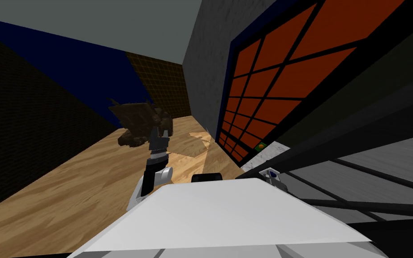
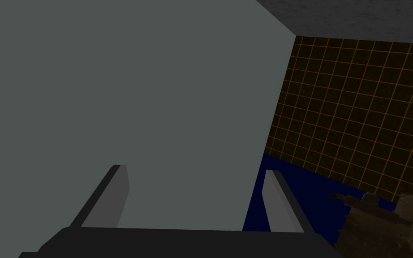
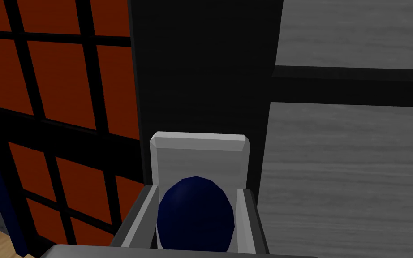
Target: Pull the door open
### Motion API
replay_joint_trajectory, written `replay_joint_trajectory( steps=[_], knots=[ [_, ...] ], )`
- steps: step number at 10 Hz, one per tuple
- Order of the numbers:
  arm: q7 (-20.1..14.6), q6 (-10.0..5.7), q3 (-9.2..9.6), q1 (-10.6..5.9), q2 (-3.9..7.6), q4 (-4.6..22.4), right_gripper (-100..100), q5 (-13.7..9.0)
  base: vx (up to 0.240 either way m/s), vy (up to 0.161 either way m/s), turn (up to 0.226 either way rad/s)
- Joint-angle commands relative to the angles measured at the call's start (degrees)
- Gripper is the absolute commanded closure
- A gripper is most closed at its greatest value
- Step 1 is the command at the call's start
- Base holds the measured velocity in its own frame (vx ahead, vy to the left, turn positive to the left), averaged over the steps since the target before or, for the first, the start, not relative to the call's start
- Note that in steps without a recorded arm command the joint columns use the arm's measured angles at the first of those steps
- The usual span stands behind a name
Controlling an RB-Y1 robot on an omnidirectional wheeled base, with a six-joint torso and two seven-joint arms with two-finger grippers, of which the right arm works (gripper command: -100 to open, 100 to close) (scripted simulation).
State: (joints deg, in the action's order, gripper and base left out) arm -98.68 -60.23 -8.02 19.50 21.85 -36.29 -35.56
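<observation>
The door [image 3: 349, 179] has grey panels in a black frame; in the head view the door [image 1: 380, 156] slants along my right. Its dark blue round knob [image 3: 195, 219] sits on a light grey plate [image 3: 200, 154]. My right gripper [image 3: 196, 192] is shut on the knob, a finger pressing each side. From the head camera the right gripper [image 1: 273, 178] and knob [image 1: 271, 170] are small by my chest's right edge. My left gripper [image 1: 160, 134] is held out over the floor, away from the door, and the left gripper [image 2: 194, 172] is open and holds nothing.
Beside the door stands a tall panel of orange-red panes [image 1: 281, 80] in black bars. A dark brown bulky object [image 1: 138, 123] sits on the wooden floor [image 1: 75, 188] ahead, beyond the left gripper. A dark wall [image 1: 22, 134] runs along the left.
</observation>
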Motion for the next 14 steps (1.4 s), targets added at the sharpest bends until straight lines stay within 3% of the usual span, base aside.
replay_joint_trajectory(
  steps=[1, 9, 10, 11, 14],
  knots=[
    [0.0, 0.00, 0.00, 0.00, 0.00, 0.0, 100, 0.0, -0.100, 0.042, 0.032],
    [-3.7, -3.97, 6.14, 2.80, 1.31, -2.0, 100, 5.0, -0.218, 0.048, 0.052],
    [-3.5, -3.93, 5.71, 2.07, 1.27, -1.3, 100, 4.6, -0.120, 0.028, 0.017],
    [-4.1, -5.03, 7.09, 2.72, 1.30, -1.4, 100, 5.8, -0.161, 0.013, 0.044],
    [-5.0, -6.68, 8.93, 3.71, 1.82, -1.9, 100, 7.3, -0.216, 0.033, 0.043]
  ],
)
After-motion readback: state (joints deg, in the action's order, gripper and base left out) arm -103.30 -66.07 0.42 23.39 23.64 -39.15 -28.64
